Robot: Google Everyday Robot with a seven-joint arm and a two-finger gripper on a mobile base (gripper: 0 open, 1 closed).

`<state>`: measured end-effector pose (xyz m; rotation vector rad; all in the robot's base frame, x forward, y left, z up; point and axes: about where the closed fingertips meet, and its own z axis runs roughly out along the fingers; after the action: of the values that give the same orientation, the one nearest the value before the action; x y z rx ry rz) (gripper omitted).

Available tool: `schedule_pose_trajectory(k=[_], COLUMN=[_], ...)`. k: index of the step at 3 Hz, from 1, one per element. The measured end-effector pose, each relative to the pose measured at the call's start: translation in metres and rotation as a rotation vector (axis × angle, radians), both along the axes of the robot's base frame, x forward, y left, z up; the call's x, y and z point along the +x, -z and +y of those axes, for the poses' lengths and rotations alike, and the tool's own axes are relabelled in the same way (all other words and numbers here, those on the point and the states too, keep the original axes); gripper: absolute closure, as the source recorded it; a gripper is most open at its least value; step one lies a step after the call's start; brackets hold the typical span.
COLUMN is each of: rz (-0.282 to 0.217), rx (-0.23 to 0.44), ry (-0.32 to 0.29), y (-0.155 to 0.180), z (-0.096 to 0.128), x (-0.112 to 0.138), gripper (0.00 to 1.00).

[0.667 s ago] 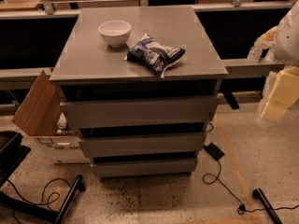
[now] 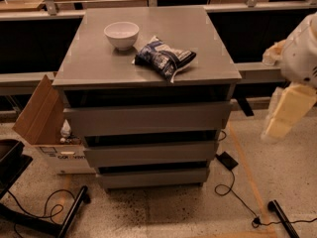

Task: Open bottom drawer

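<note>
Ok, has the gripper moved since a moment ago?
Yes. The gripper has dropped slightly and shifted left, toward the right side of the cabinet. It is still apart from the cabinet and well above the bottom drawer.

This is looking like a robotics lab or workshop: loose cables (image 2: 233,192) are trailing over a speckled floor (image 2: 163,212), a cardboard box (image 2: 39,118) is sitting beside the grey cabinet (image 2: 148,119), and the gripper (image 2: 287,112) is hanging at the right edge.
</note>
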<state>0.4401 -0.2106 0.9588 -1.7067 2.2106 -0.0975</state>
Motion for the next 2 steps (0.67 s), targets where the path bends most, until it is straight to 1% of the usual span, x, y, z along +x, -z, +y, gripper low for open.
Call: schedule_pose_trajectory(k=[1, 2], rz=[0.008, 0.051], rx=[0.065, 0.113], ry=[0.037, 0.08], y=[0.059, 0.167], z=[0.008, 0.012], x=[-0.009, -0.016], gripper=[0.0, 0.0])
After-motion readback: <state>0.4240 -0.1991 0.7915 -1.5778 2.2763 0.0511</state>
